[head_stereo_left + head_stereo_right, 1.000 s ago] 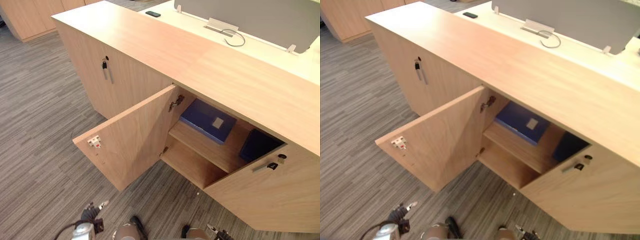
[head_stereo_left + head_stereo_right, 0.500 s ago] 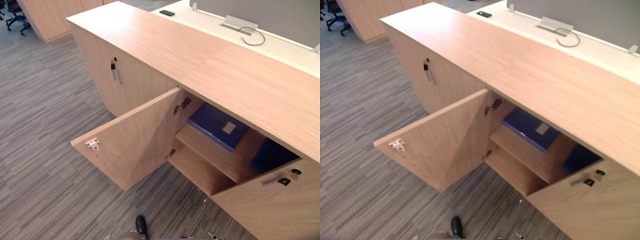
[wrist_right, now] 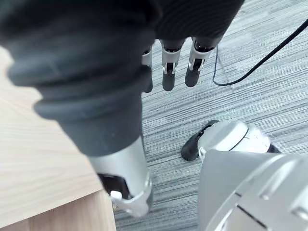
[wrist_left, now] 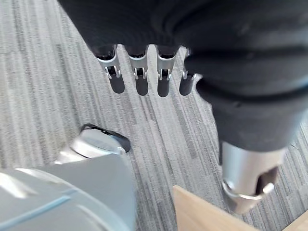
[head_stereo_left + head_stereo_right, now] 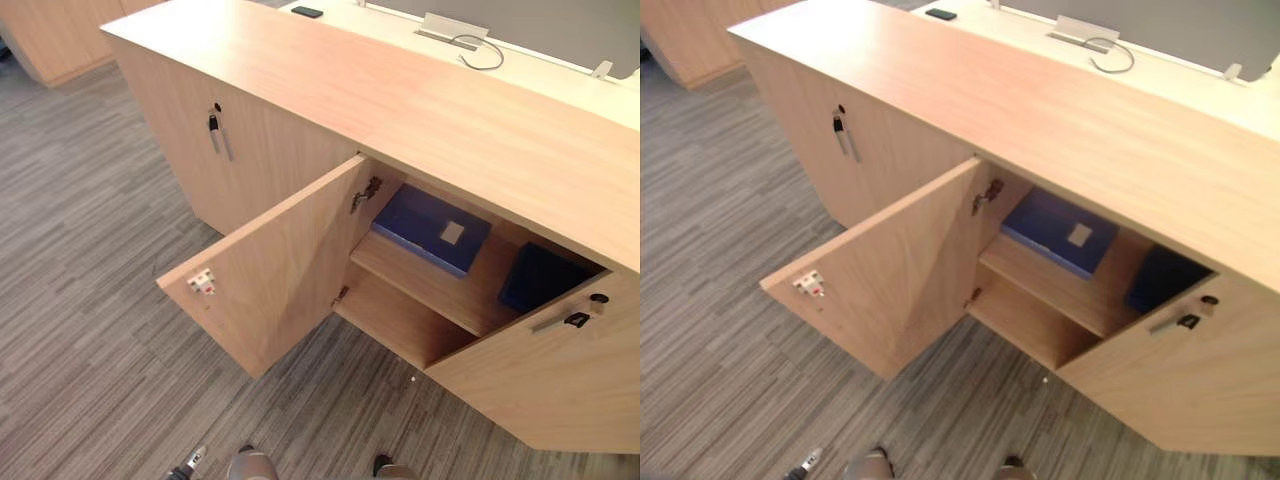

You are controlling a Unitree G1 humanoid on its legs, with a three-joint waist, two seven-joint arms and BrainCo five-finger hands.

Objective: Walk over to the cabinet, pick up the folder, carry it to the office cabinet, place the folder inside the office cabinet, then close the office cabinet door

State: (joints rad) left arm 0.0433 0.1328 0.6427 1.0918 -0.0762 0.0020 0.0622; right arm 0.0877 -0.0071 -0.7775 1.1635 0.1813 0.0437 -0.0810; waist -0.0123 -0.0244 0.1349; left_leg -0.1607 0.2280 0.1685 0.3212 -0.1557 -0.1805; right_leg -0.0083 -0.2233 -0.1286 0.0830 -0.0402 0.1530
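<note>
— Where do the two eye views look from?
— From high above and in front of the office cabinet (image 5: 400,100), steeply down onto its top and open door (image 5: 280,260). Both share nearly the whole cabinet front, seen from slightly different spots.
— And the wrist views?
— Very close along the left hand (image 4: 139,79) and right hand (image 3: 169,72), facing the carpet (image 4: 43,86) before the cabinet. Each catches some of its wood.

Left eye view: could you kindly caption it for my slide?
Open office cabinet door reveals a blue folder lying flat on the upper shelf.
</note>
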